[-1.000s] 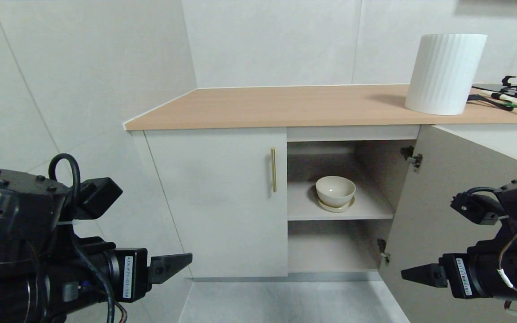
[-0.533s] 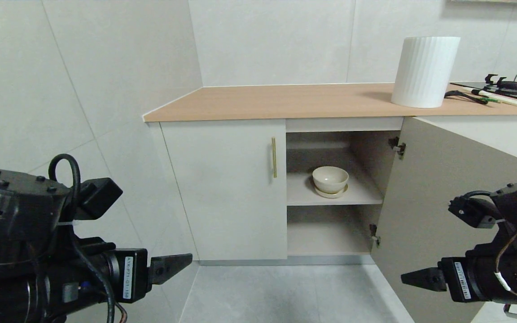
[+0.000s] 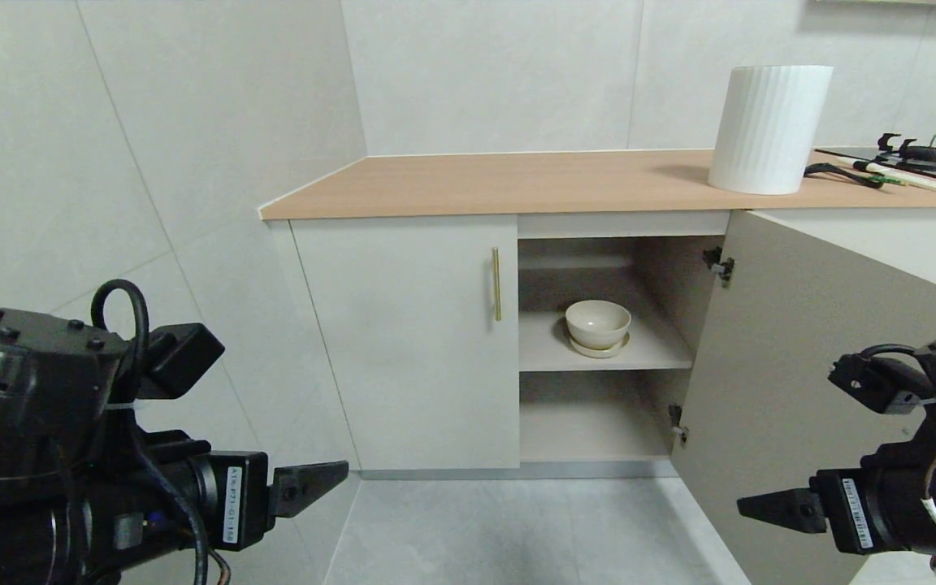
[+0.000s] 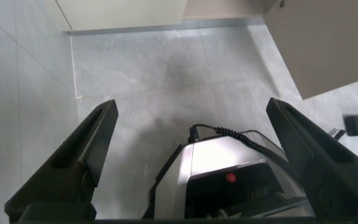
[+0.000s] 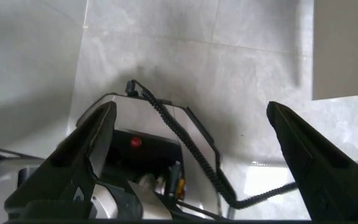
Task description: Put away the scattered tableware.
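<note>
The bowl (image 3: pixel 598 322) rests on its saucer (image 3: pixel 598 350) on the open cabinet's (image 3: pixel 403 341) shelf (image 3: pixel 663 354) at frame centre, apparently stowed, so the left gripper (image 4: pixel 191 109) and right gripper (image 5: pixel 191 109) hang at the bottom corners, fingers (image 4: pixel 82 158) wide and empty.

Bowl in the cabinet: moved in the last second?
No. The bowl still sits on its saucer on the upper shelf, right of the brass handle. The whole view shifted, so the camera moved, not the bowl.

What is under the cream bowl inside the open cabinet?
A cream saucer lies under the bowl, on the upper shelf. Only its front rim shows; the bowl covers its middle, so anything between them cannot be seen.
</note>
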Controlling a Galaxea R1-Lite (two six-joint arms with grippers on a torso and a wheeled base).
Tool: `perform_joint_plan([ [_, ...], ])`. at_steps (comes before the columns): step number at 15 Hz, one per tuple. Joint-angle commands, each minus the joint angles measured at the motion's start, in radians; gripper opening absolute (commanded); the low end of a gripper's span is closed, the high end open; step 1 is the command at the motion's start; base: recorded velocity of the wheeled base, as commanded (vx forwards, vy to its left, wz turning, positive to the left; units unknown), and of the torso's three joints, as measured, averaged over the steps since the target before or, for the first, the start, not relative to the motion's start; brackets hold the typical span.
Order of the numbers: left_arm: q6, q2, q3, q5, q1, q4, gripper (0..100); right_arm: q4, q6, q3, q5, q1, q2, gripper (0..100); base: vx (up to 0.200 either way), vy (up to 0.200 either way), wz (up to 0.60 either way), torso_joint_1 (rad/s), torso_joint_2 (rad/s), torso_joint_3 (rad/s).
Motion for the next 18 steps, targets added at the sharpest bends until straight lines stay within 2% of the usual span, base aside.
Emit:
perform_joint_plan([
  [1,0.01,0.002,0.002,0.003,0.0,0.0,100,0.024,-0.02,-0.003,-0.004,-0.002,-0.048,100,0.0,0.0,0.0,0.0,0.0,0.0],
  [2,0.011,0.002,0.002,0.003,0.0,0.002,100,0.038,-0.025,-0.006,-0.009,-0.002,-0.056,100,0.0,0.0,0.0,0.0,0.0,0.0],
  [7,0.011,0.002,0.002,0.003,0.0,0.0,100,0.064,-0.052,-0.001,-0.033,-0.003,-0.061,100,0.0,-0.2,0.0,0.004,0.0,0.002],
  [12,0.011,0.003,0.002,0.003,0.0,0.0,100,0.186,-0.123,-0.007,-0.035,-0.005,-0.085,100,0.0,-0.2,0.0,0.001,0.0,0.004],
  [16,0.01,0.003,0.002,0.003,0.0,0.0,100,0.186,-0.152,-0.007,-0.055,-0.057,-0.087,100,0.0,-0.2,0.0,0.004,0.0,0.001],
  [18,0.01,0.002,0.002,0.003,0.0,0.0,100,0.198,-0.195,-0.007,-0.084,-0.128,-0.099,100,0.0,-0.1,0.0,0.001,0.0,0.001],
])
